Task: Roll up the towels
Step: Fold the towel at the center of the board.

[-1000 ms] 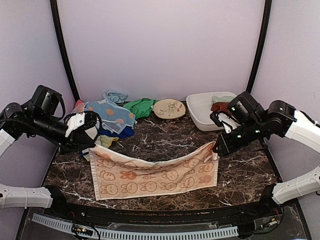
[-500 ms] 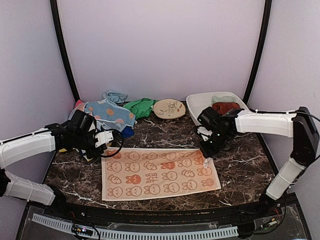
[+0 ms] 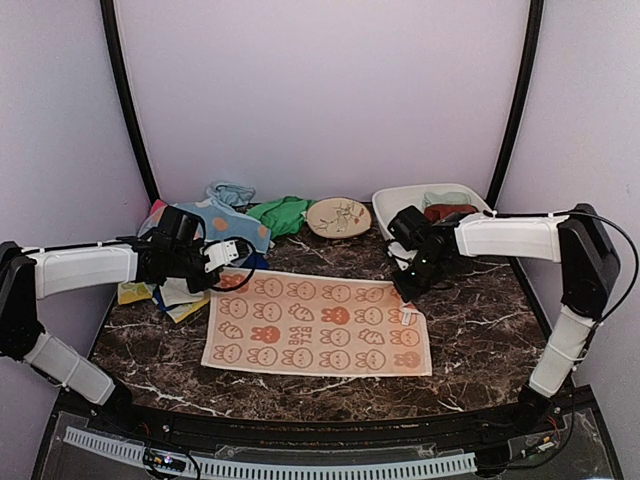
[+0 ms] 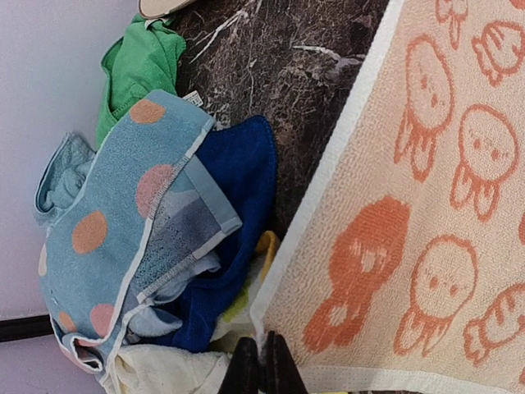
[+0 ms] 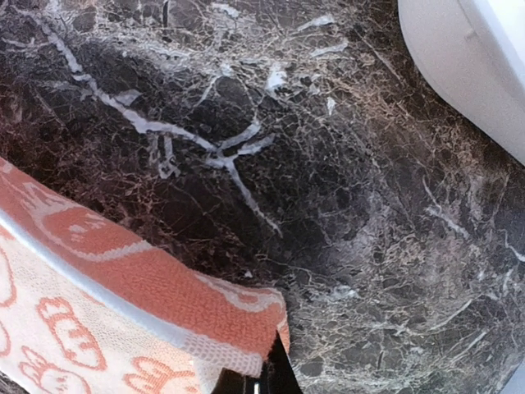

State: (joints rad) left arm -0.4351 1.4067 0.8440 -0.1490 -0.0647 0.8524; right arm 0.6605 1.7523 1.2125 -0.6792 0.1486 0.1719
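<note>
A cream towel with an orange bunny pattern [image 3: 318,325] lies spread flat on the dark marble table. My left gripper [image 3: 228,268] is shut on its far left corner; in the left wrist view the fingertips [image 4: 262,368] pinch the white hem of the towel [image 4: 426,205]. The far right corner is pinched in my shut right gripper [image 3: 405,293], and in the right wrist view that corner [image 5: 189,308] is curled over just above the table. More towels sit heaped at the back left: light blue with orange dots [image 3: 215,222], green [image 3: 280,212], blue [image 4: 238,189].
A round patterned plate [image 3: 338,216] stands at the back centre. A white tub [image 3: 385,200] at the back right holds a dark red towel [image 3: 448,212]. Yellow and white cloths [image 3: 170,297] lie under my left arm. Light walls close in the back and both sides.
The towel hung sagging between both raised grippers, then came down flat. Both grippers moved inward and toward the back, drawing its far edge away from the table front.
</note>
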